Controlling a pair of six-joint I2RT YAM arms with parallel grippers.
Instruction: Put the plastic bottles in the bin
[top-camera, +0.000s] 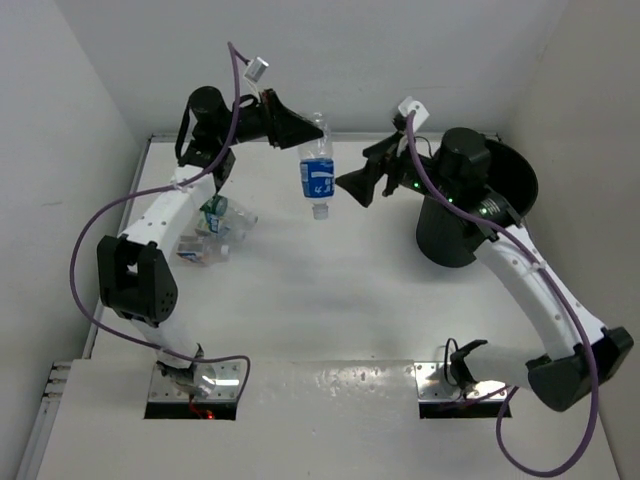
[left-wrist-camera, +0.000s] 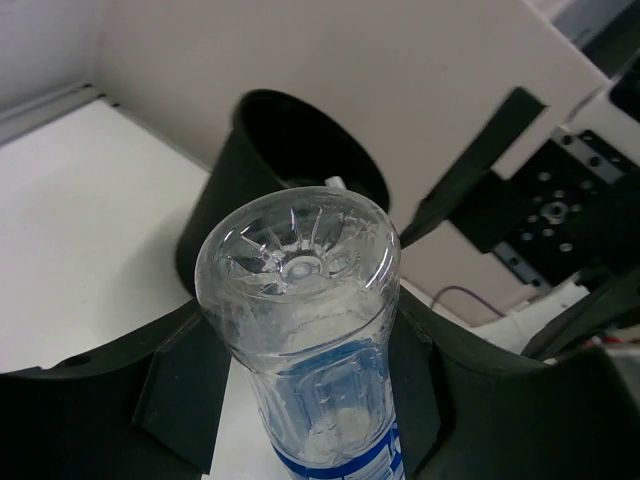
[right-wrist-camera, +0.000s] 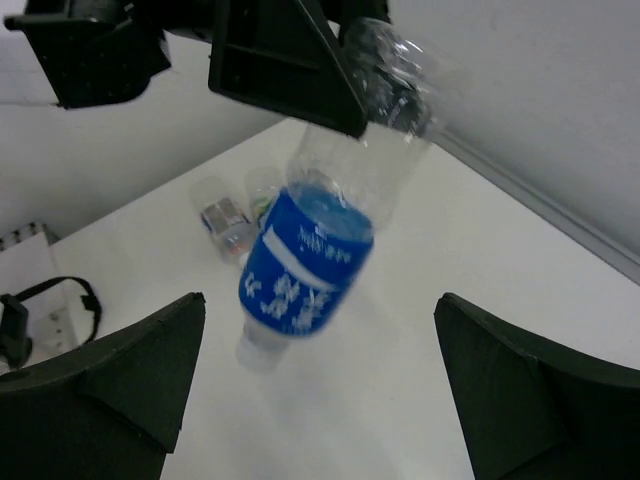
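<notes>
the left gripper (top-camera: 305, 132) pinches the base end of a blue-labelled plastic bottle (top-camera: 317, 172), held cap-down above the tabletop (top-camera: 330, 290). the right gripper (top-camera: 355, 168) is spread wide beside it (not touching). the right arm (top-camera: 530, 280) partly hides the black bin (top-camera: 515, 175), and the left arm (top-camera: 165, 215) partly hides the other bottles (top-camera: 215, 238).

A white bench (top-camera: 330, 300) is boxed in by plain white walls (top-camera: 400, 50) at its far, left and right edges. A glossier white panel (top-camera: 330, 385) lies along the near edge. A left metal plate (top-camera: 228, 374) and a right metal plate (top-camera: 432, 377) sit there, each just beside a dark cut-out.
</notes>
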